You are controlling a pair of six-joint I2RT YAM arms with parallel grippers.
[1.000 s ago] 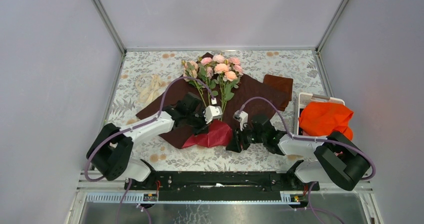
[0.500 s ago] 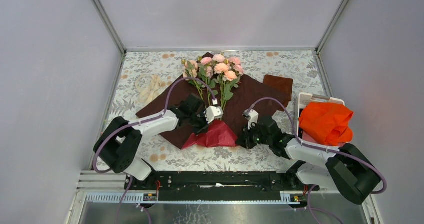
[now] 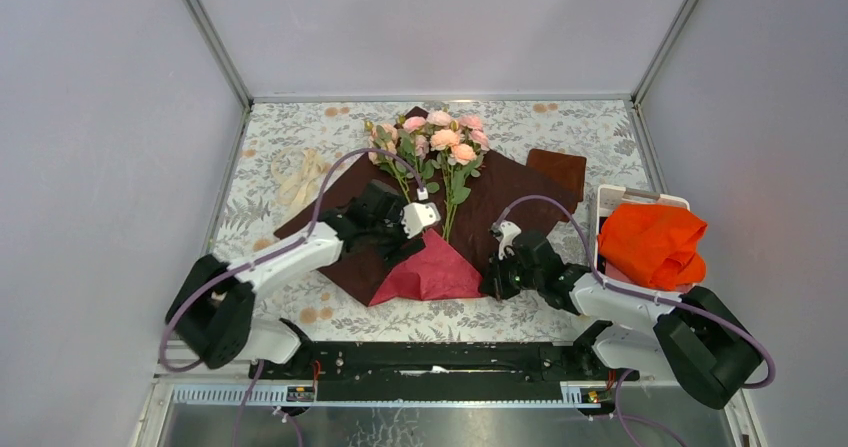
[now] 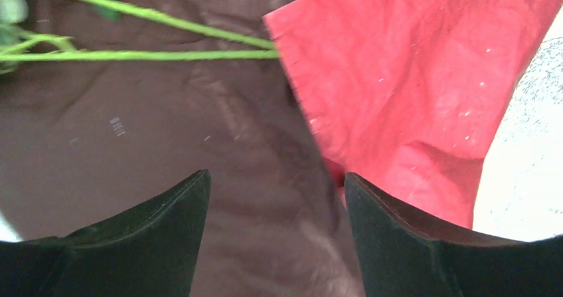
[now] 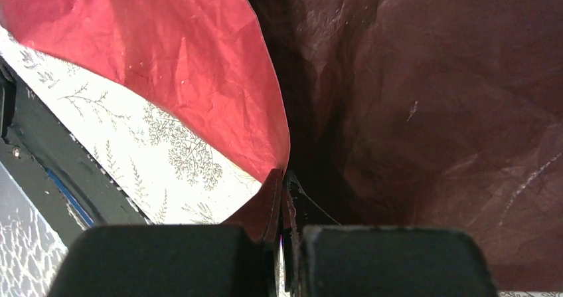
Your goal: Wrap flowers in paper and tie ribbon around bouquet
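You have the paper spread maroon side up mid-table, its 6 o'clock corner folded over crimson. The flowers lie on it, pink heads toward 12 o'clock. The ribbon lies loosely looped at 10 o'clock.

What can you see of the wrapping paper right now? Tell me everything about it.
The paper is a large, thin, creased sheet lying flat on the table as a diamond, dark maroon-brown side up. Its near corner is folded over the stem ends, showing a crimson triangle. The flowers lie on it, heads at the far corner. The right gripper has its fingers shut on the fold's right end; the left gripper hangs open just above the sheet.
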